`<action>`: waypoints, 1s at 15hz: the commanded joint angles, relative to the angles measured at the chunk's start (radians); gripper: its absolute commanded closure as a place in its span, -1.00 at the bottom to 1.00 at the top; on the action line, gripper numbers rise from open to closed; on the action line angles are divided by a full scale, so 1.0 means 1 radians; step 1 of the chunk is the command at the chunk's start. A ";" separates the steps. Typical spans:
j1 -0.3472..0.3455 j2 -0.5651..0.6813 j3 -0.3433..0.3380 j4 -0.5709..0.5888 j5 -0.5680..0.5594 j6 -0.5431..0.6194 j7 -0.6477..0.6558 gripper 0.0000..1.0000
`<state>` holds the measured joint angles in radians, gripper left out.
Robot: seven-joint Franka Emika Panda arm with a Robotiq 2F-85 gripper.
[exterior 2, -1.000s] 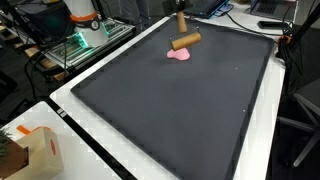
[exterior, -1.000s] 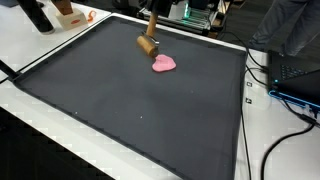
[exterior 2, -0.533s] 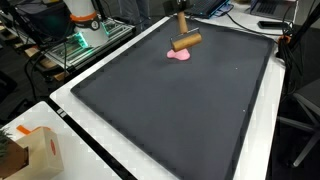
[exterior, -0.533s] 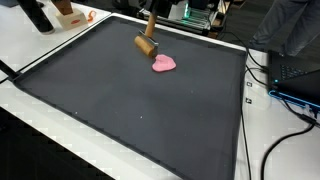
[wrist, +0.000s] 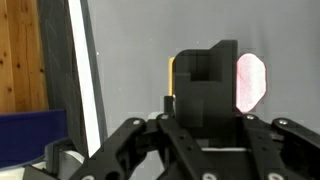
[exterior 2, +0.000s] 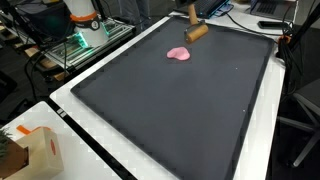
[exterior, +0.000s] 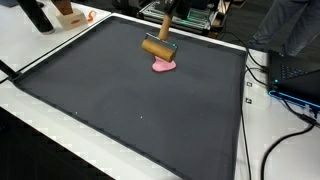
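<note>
A wooden roller (exterior: 158, 47) hangs off the black mat (exterior: 130, 115) at the far end of the bench (exterior: 30, 50). Its handle rises steeply toward the top edge in both exterior views. The jaws are closed on the wooden roller, we judge, since it hangs free of the surface with nothing else to carry it. The grip itself lies at the top edge of one exterior view and outside the other.

The roller's round head lies crosswise to the handle, and its long axis runs roughly along the mat's far border. A flat pink piece (exterior: 164, 67) rests on the mat just below the head. In an exterior view the head overlaps the pink piece's upper edge. From the opposite side, the head (exterior 2: 196, 31) stands clear of the pink piece (exterior 2: 179, 54), up and toward the far edge. We take this to mean the head is raised above the pink piece and not touching it.

In the wrist view we look down between the dark linkages onto the grey mat. A dark block fills the middle, with a thin tan edge on its left. The pink piece (wrist: 252, 82) shows at the block's right side and is partly hidden by it. The gripper is in only one exterior view, and the straight-down wrist picture suggests the hand points down at the mat.
</note>
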<state>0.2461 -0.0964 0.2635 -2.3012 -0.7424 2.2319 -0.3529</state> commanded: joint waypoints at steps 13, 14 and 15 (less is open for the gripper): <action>0.035 0.156 0.024 0.082 -0.030 0.185 -0.708 0.53; 0.033 0.165 0.023 0.085 -0.025 0.191 -0.766 0.53; 0.030 0.174 0.022 0.087 -0.019 0.198 -0.825 0.53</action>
<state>0.2856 0.0551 0.2873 -2.2288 -0.7561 2.4026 -1.0307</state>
